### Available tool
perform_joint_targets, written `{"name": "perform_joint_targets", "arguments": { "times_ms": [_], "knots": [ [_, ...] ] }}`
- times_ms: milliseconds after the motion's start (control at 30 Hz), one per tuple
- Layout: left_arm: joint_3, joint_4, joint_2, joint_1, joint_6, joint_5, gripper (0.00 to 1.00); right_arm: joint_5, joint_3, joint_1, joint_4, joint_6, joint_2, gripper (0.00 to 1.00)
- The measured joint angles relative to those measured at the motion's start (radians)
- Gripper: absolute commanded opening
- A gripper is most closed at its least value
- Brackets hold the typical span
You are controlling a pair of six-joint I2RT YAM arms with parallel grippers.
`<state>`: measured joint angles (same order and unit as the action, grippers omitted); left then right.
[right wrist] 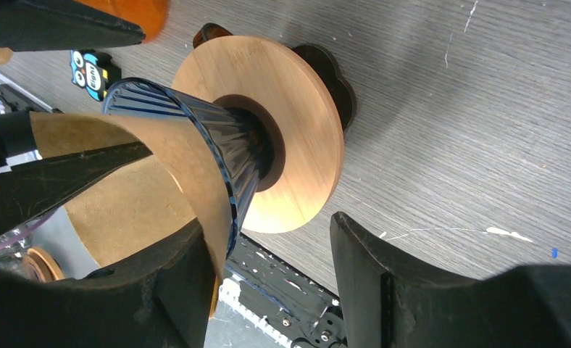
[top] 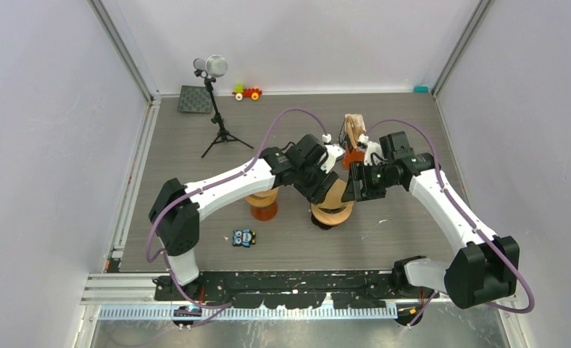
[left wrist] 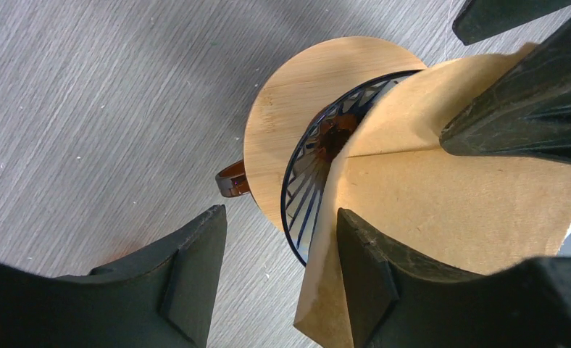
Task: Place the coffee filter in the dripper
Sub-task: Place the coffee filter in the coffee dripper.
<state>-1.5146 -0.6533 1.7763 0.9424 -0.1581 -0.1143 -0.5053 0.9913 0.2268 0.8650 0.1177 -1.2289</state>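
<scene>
The fingers of the left gripper stand apart and clamp nothing. One is outside the dripper. The other lies on the coffee filter, as it seems on its inner side. The right gripper is spread in the same way across the rim, and one of its fingers rests on the paper from the opposite side. So neither gripper grasps the filter; both only touch it.

The filter is partly in the dripper. Its tip points into the ribbed cone, but a large part of the paper stands out over the rim.

The step in hand is probably the seating. To do it well, the inner fingers should open the paper and slide it down along the ribs slowly and with light pressure. The dripper only stands on its wooden disc on a brown mug, so it could tip. The grippers are very near each other, so one should move at a time.

In the top view the left arm and the right arm both reach inward with wrists bent down, and they meet over the dripper.
</scene>
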Motion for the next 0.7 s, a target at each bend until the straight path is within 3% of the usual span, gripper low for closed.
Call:
{"name": "perform_joint_targets", "arguments": {
  "times_ms": [700],
  "knots": [
    [0.031,0.037,-0.001,0.014,-0.001,0.012,0.59,0.072,-0.01,0.061,-0.035,-0.037,0.0,0.59]
  ]
}}
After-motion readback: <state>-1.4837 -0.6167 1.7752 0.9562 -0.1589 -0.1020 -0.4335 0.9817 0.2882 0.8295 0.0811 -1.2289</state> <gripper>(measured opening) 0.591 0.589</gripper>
